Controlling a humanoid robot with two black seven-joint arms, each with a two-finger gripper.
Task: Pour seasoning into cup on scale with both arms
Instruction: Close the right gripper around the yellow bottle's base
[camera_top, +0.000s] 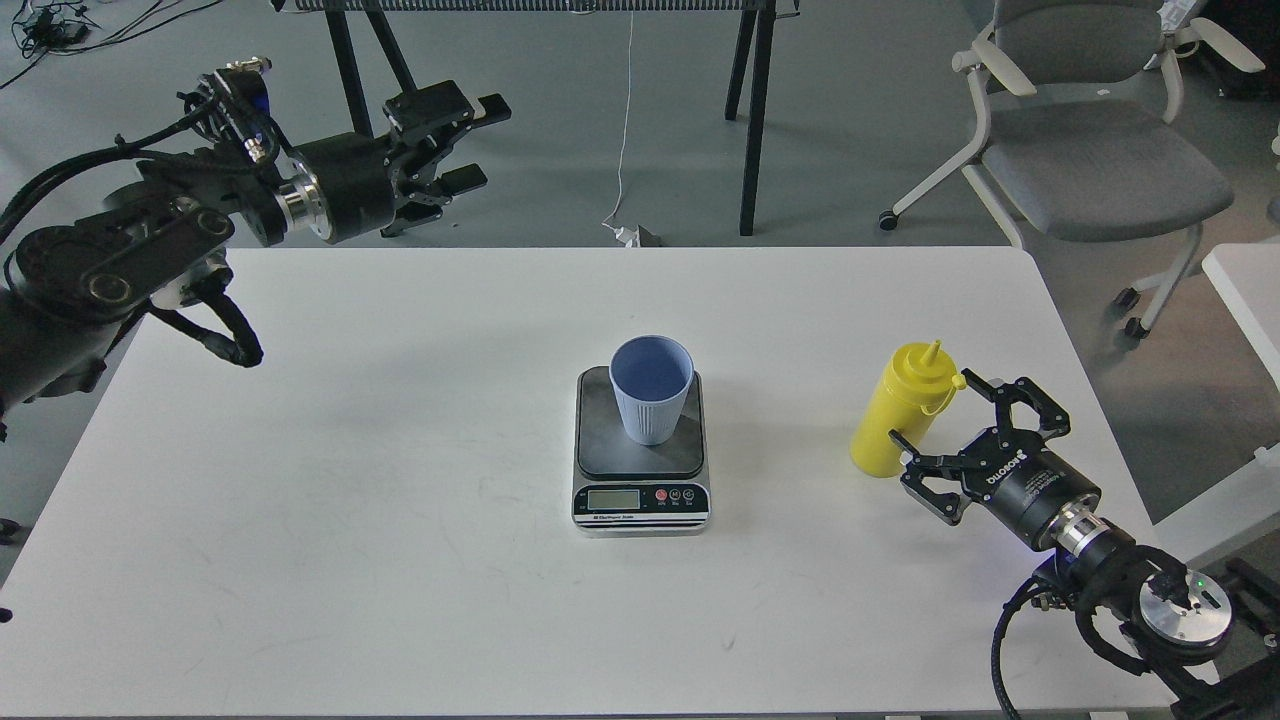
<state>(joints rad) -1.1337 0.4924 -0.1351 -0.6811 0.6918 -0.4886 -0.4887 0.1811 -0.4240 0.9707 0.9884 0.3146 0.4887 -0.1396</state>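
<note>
Both arms are black. The left arm (150, 240) is thick and round, with a shiny silver ring near its end and black cables looping around it. A small blue part sits on top among the wires. Its gripper (455, 140) is black with flat finger pads. The right arm (1110, 540) has a silver ring too, white letters on its round black body, and a tiny green light on a silver disc. Its gripper (940, 435) looks like a black claw.

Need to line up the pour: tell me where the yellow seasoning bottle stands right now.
In the head view, the seasoning bottle stands upright on the table's right side, right of the scale with the cup, just ahead of the open right gripper.
</note>
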